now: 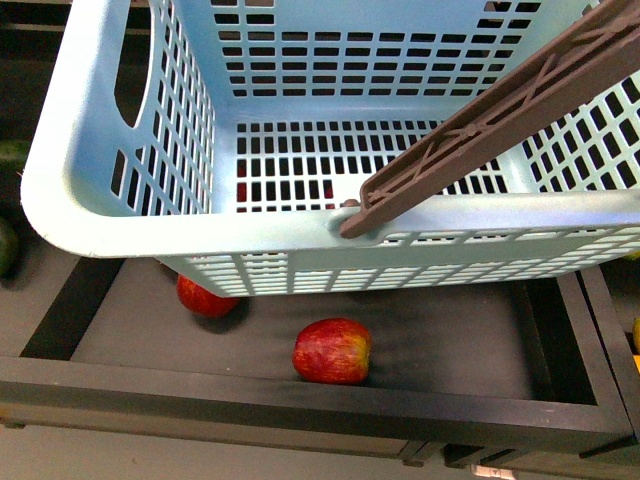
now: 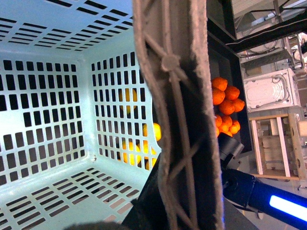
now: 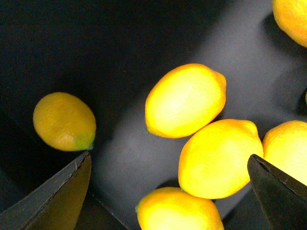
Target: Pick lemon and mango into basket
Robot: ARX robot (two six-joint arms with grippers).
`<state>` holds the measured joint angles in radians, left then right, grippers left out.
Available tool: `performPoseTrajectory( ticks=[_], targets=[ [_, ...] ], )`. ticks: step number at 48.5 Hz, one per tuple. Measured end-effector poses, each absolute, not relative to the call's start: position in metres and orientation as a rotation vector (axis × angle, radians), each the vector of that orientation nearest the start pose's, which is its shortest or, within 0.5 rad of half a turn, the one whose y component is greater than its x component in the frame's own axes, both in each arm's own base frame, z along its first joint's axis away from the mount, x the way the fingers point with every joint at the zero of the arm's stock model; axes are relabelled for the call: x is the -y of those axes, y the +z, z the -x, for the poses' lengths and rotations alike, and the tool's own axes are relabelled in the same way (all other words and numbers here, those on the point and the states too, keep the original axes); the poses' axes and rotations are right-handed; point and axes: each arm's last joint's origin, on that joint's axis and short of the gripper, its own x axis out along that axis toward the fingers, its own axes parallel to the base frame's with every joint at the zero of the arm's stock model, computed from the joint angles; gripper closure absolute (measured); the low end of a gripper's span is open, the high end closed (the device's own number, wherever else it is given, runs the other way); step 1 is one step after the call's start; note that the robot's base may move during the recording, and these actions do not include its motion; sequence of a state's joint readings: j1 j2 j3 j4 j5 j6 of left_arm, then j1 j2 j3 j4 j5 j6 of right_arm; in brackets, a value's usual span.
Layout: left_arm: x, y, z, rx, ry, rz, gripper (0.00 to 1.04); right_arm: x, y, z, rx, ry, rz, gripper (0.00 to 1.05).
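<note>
Right gripper (image 3: pixel 169 158) gapes wide over crowded lemons (image 3: pixel 186 100)

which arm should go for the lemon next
Right. The right gripper hangs open directly over the lemons, one finger at each side of the cluster. The left wrist view is filled by the basket and its brown handle, with lemons seen only through the lattice wall.

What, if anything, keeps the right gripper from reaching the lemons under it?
Probably nothing, so likely yes: the right gripper is open above the middle lemon, fingers spread, nothing covering it. A neighbouring lemon sits against it, so closing could be crowded.
</note>
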<state>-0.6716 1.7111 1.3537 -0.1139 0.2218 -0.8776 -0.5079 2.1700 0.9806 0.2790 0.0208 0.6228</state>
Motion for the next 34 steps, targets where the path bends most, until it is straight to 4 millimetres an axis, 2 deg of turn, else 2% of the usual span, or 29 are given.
performPoseTrajectory(
  ticks=[5, 11, 22, 34],
  targets=[
    [0.249, 0.292, -0.304, -0.819, -0.604, 0.694, 1.00, 0.188, 0.021, -0.339, -0.744, -0.836, -0.874, 0.09],
    [0.249, 0.292, -0.304, -0.819, -0.604, 0.694, 1.00, 0.190, 0.007, -0.348, -0.761, -0.880, -0.936, 0.09],
    [0.249, 0.292, -0.304, -0.820, -0.604, 0.694, 1.00, 0.197, 0.007, -0.367, -0.726, -0.908, -0.978, 0.09],
    [0.249, 0.292, -0.304, -0.819, -0.603, 0.694, 1.00, 0.205, -0.003, -0.387, -0.724, -0.945, -1.004, 0.09]
  ],
)
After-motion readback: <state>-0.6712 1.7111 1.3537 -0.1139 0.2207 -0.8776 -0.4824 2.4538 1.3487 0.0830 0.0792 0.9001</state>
